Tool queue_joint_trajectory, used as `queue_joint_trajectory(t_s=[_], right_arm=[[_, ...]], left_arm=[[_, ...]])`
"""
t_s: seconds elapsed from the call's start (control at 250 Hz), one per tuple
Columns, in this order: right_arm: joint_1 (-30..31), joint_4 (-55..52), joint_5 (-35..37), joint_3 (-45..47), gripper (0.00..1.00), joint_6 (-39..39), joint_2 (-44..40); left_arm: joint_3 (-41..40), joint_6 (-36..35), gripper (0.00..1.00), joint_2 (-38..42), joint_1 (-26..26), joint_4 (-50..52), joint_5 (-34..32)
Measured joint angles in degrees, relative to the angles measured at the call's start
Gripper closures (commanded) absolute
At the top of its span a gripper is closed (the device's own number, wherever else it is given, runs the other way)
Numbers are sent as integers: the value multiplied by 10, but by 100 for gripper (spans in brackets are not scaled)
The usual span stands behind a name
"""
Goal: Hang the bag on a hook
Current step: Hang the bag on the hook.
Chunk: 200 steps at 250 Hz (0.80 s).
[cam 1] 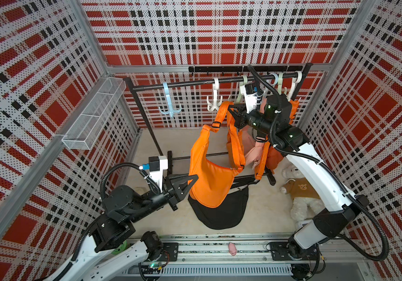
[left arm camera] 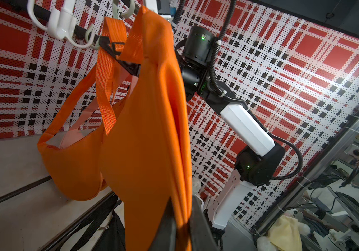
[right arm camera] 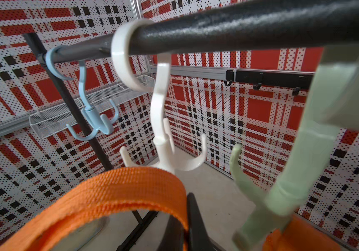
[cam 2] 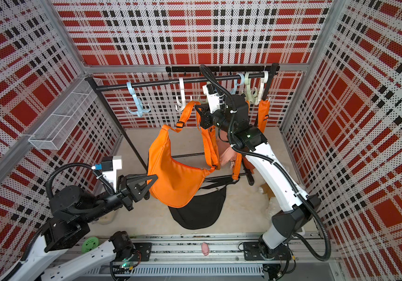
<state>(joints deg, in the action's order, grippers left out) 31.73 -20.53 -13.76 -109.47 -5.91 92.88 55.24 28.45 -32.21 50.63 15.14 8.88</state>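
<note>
An orange bag (cam 1: 209, 180) (cam 2: 175, 180) hangs in the air in front of the black rail (cam 1: 195, 84), held by both arms. My left gripper (cam 1: 193, 178) (left arm camera: 182, 208) is shut on the edge of the bag's body (left arm camera: 148, 141). My right gripper (cam 1: 231, 110) (right arm camera: 186, 208) is shut on the bag's orange strap (right arm camera: 119, 189), just below the rail. The strap loops right beneath a white hook (right arm camera: 163, 152) (cam 1: 214, 99), with a pale green hook (right arm camera: 250, 184) close beside the gripper. A blue hook (cam 1: 169, 107) hangs further left, bare.
More orange bags (cam 1: 273, 155) and a pink one (cam 1: 253, 150) hang at the rail's right end behind my right arm. A black bag (cam 1: 221, 211) lies on the floor under the held bag. A teddy bear (cam 1: 299, 192) sits right; a wire basket (cam 1: 93, 116) is on the left wall.
</note>
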Motion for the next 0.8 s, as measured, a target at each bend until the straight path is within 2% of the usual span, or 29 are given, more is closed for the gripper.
queue_joint_trajectory(t_s=[0.184, 0.548, 0.801], right_arm=[[0, -27, 16, -29, 100, 7, 27], [2, -51, 28, -88, 100, 23, 74], [10, -48, 41, -83, 100, 34, 82]], left_arm=[[0, -7, 98, -14, 28, -10, -54], [-16, 10, 100, -21, 35, -32, -134], [-29, 32, 100, -42, 43, -44, -155]])
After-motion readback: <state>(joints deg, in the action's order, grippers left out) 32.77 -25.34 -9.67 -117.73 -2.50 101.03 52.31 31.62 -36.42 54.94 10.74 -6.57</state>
